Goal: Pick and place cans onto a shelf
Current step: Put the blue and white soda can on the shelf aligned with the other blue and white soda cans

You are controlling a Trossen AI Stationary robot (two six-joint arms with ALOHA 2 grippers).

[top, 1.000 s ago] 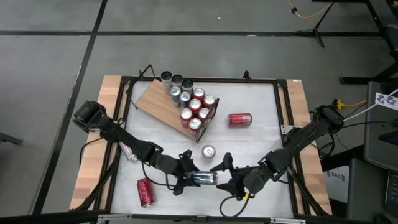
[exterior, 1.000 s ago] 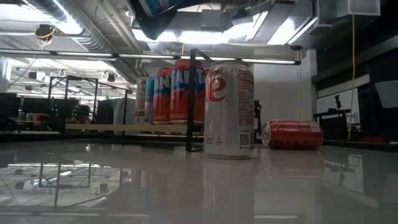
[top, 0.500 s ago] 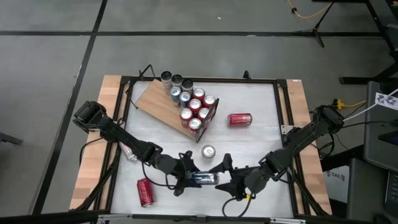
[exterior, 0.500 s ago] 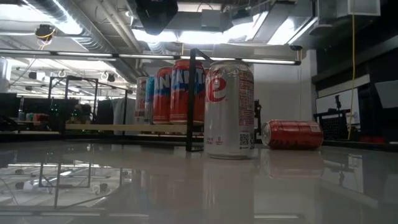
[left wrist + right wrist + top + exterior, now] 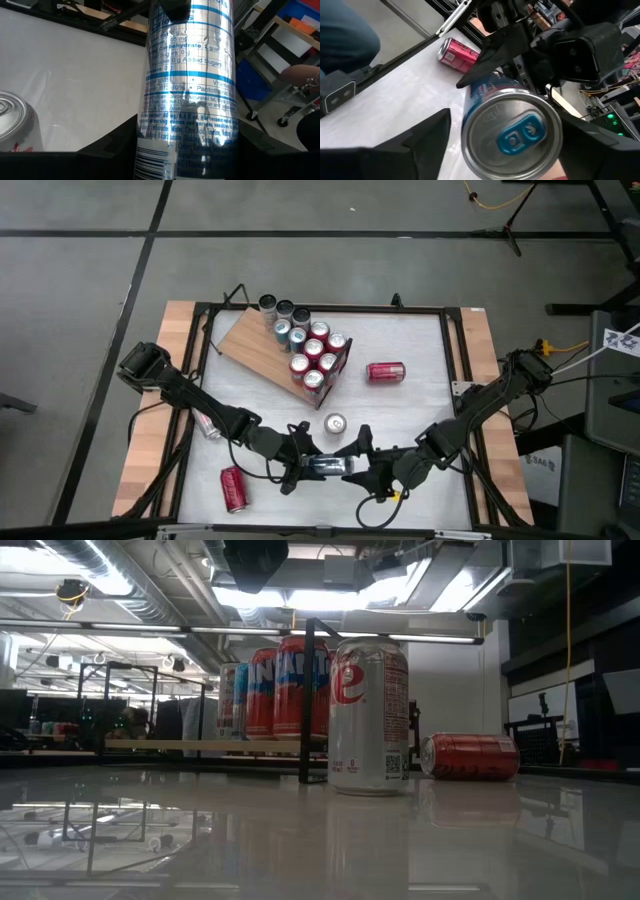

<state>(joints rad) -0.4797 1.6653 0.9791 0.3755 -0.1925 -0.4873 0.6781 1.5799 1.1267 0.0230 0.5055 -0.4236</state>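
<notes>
A slim silver-and-blue can [image 5: 327, 467] hangs level above the table's near middle. My left gripper [image 5: 308, 465] is shut on one end of it. My right gripper [image 5: 356, 463] is open. Its fingers [image 5: 422, 137] stand on either side of the can's tab end [image 5: 512, 135], and a gap shows beside one of them. The shelf [image 5: 258, 342], a wooden board, lies at the far left. Several cans [image 5: 312, 352] stand on its end by the black frame. A silver can [image 5: 334, 424] stands upright on the table near my grippers. My left gripper pinches the can's barcode end [image 5: 186, 150], opposite the tab, between its two fingers. The fingers come nearly level from the table's left and lie along the can. The can is lifted clear of the table and points toward my right gripper.
A red can [image 5: 385, 372] lies on its side at the right of the middle. Another red can [image 5: 232, 488] lies near the front left. One more can [image 5: 207, 426] lies beside my left arm. The black frame rails [image 5: 452, 360] border the white tabletop.
The held can has risen a little between my two grippers. Its blue-and-white end showed at the top of the low view a second ago, and only a dark gripper body shows there now. Both arms have risen a little too.
</notes>
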